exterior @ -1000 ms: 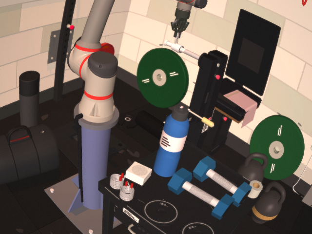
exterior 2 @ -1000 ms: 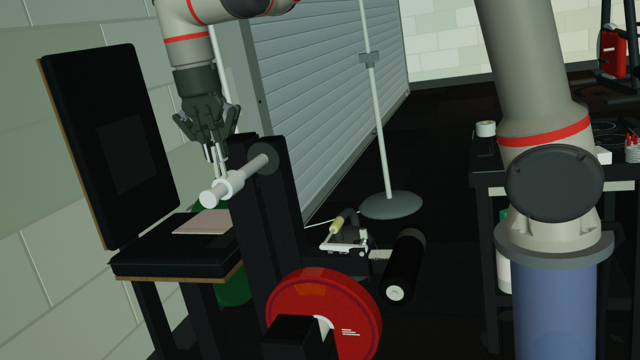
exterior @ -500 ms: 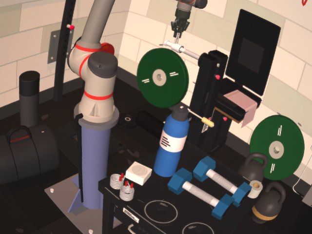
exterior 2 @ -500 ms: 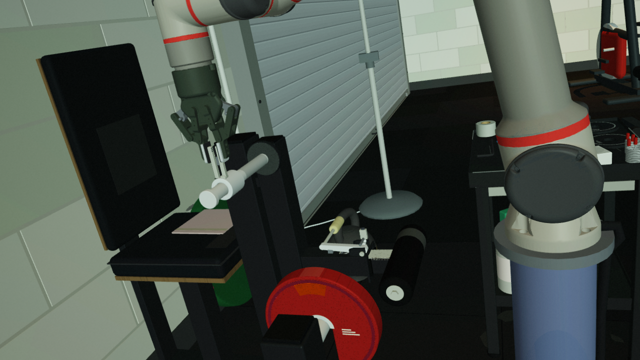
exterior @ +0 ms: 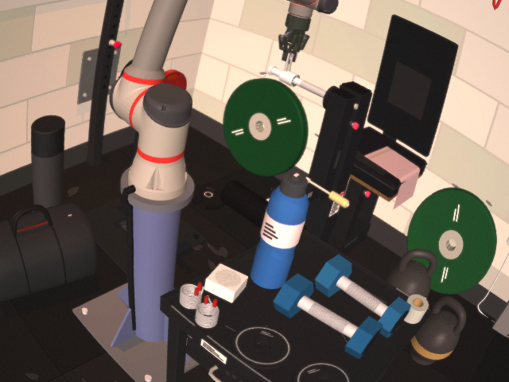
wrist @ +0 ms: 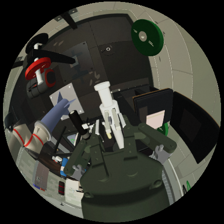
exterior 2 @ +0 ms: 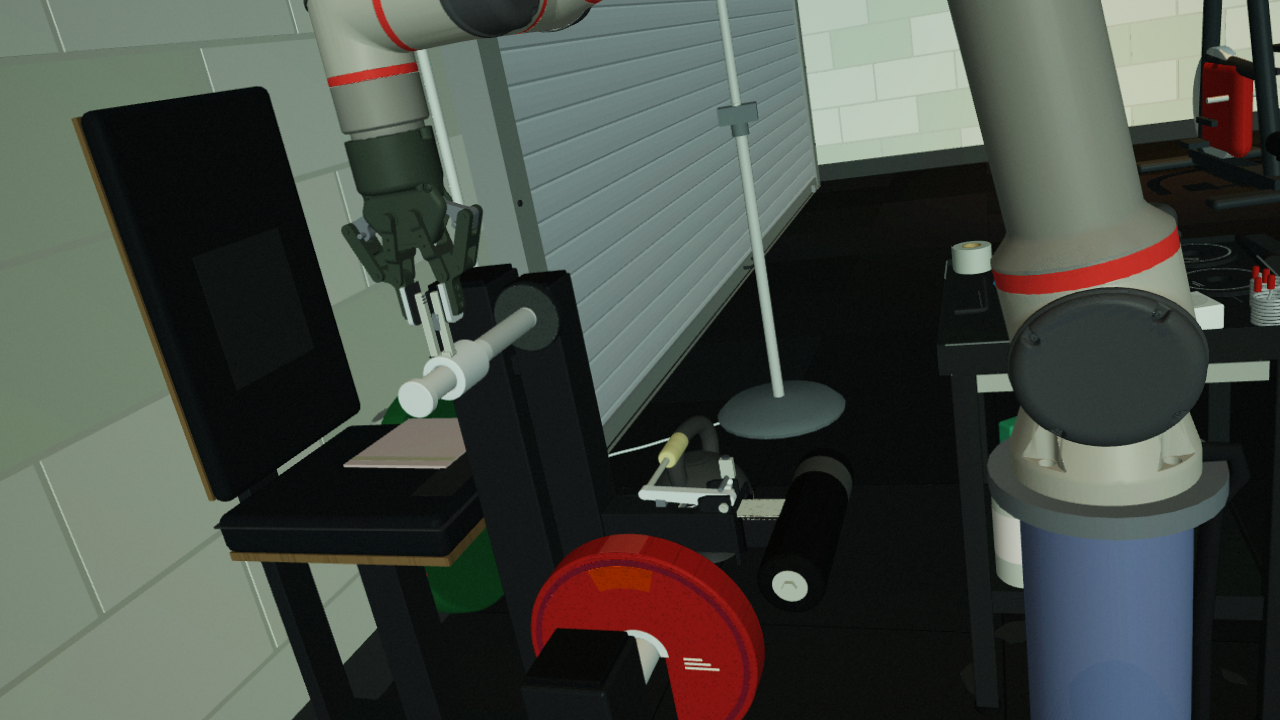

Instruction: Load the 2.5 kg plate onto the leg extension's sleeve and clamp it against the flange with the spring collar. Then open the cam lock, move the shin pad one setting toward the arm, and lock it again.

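A white spring collar (exterior 2: pixel 454 372) (exterior: pixel 291 78) (wrist: pixel 108 107) sits on a white horizontal bar (exterior 2: pixel 421 390) jutting from the top of the black leg extension upright (exterior 2: pixel 528 376), its two handles rising between my fingers. A red plate (exterior 2: pixel 646 618) sits low on the machine, and the black shin pad roller (exterior 2: pixel 804 530) lies beside the cam lock lever (exterior 2: pixel 682 484) with its cream knob (exterior: pixel 339 200). A green plate (exterior: pixel 265 126) stands against the wall left of the machine in the side camera. My gripper (exterior 2: pixel 436 324) (exterior: pixel 290 60) (wrist: pixel 111 123) points down over the collar handles, partly open and holding nothing.
The robot's own pedestal (exterior: pixel 153 263) stands left of a black table holding a blue bottle (exterior: pixel 279 238), two blue dumbbells (exterior: pixel 329 312), two spare spring collars (exterior: pixel 199 304) and a white box. The black seat and backrest (exterior 2: pixel 206 295), another green plate (exterior: pixel 452 240) and kettlebells stand by the wall.
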Robot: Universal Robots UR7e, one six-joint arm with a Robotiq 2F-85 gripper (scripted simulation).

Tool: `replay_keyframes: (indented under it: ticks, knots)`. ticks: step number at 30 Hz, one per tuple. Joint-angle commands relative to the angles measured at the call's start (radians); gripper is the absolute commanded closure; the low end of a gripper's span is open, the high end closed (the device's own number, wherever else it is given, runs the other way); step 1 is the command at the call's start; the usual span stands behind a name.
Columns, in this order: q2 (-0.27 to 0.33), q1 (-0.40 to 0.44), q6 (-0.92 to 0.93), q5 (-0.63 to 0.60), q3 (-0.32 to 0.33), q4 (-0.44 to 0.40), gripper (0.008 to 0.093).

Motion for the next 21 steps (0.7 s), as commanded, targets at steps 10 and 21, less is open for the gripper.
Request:
replay_keyframes:
  ticks: [10, 21]
  knots:
    - [0.000, 0.000, 0.000, 0.000, -0.001, 0.001, 0.0614]
    - [-0.008, 0.000, 0.000, 0.000, -0.024, 0.031, 0.0614]
